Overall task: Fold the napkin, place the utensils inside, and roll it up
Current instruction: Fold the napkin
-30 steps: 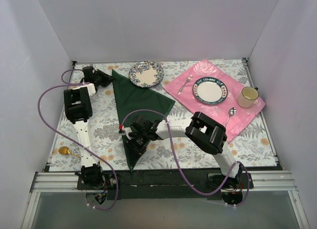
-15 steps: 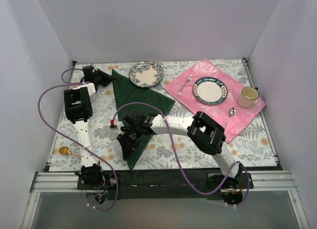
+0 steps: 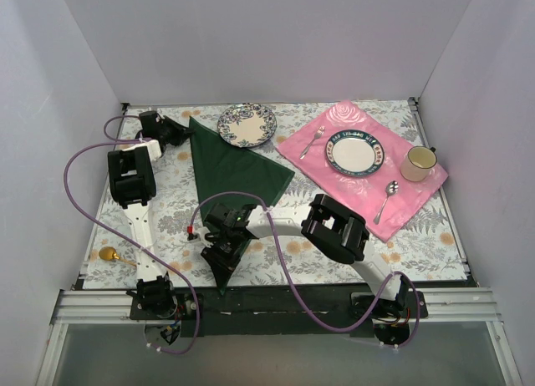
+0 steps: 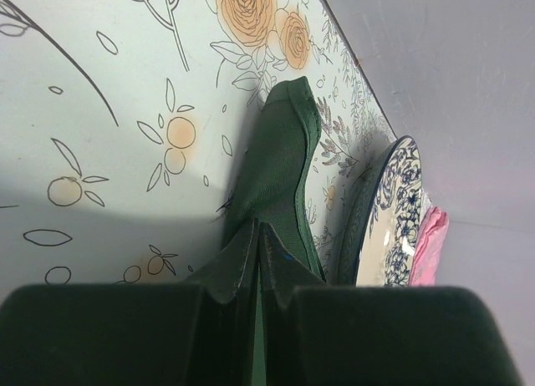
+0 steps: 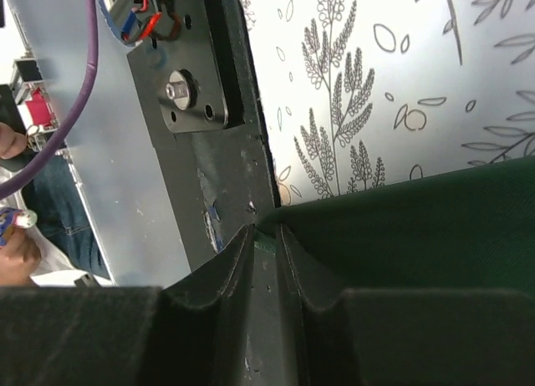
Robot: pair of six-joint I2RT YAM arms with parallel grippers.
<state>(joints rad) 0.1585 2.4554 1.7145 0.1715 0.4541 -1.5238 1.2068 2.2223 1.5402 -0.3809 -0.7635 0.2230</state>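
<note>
Napkin (image 3: 234,165) — long axis far-to-near

On the flower-printed tablecloth (image 3: 418,236) a blue-patterned plate (image 3: 247,124) sits at the back, and to its right a pink rose placemat (image 3: 334,119) lies askew, carrying a teal-rimmed white plate (image 3: 354,154), a silver fork (image 3: 313,141) left of it, a silver spoon (image 3: 387,195) and a cream mug (image 3: 418,163).
</note>
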